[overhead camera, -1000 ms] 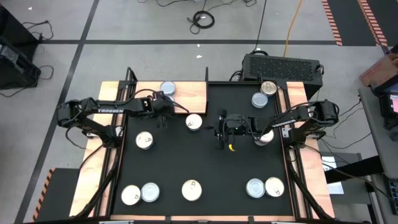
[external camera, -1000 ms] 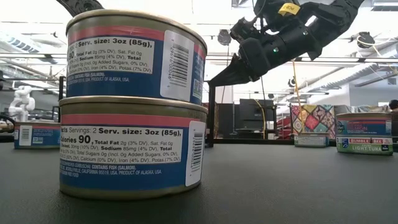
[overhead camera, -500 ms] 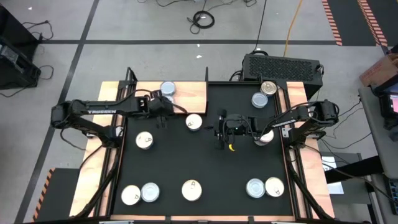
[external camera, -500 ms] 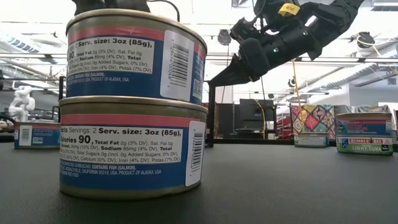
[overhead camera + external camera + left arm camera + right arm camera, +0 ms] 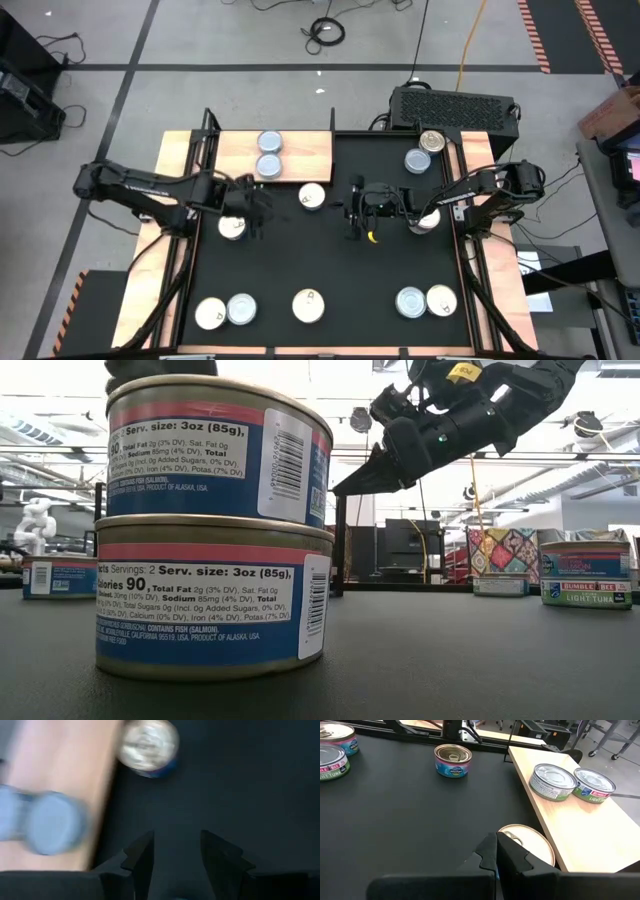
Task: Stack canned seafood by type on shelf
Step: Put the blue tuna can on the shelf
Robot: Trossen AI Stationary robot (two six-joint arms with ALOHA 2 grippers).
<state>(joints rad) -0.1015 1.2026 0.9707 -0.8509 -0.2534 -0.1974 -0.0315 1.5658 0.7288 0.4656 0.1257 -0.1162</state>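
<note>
Now, cans: two blue-grey tins (image 5: 269, 155) side by side on shelf (image 5: 305, 153), flat, round.
Edges: one tin at shelf's back edge, the other nearer the front; bare wood both sides; black mat (image 5: 330, 250) mostly free mid-tabletop.
Left end effector (image 5: 256, 203): released, empty; has pulled back off shelf, now over mat by cream can (image 5: 232, 226).
Right end effector (image 5: 354, 211): clenched, empty, unmoved.

A robotics lab: taped concrete floor (image 5: 250, 50), loose cables (image 5: 326, 32), open ceiling.

Overhead, tabletop and wrist cameras (mat (image 5: 330, 240) shared).
</note>
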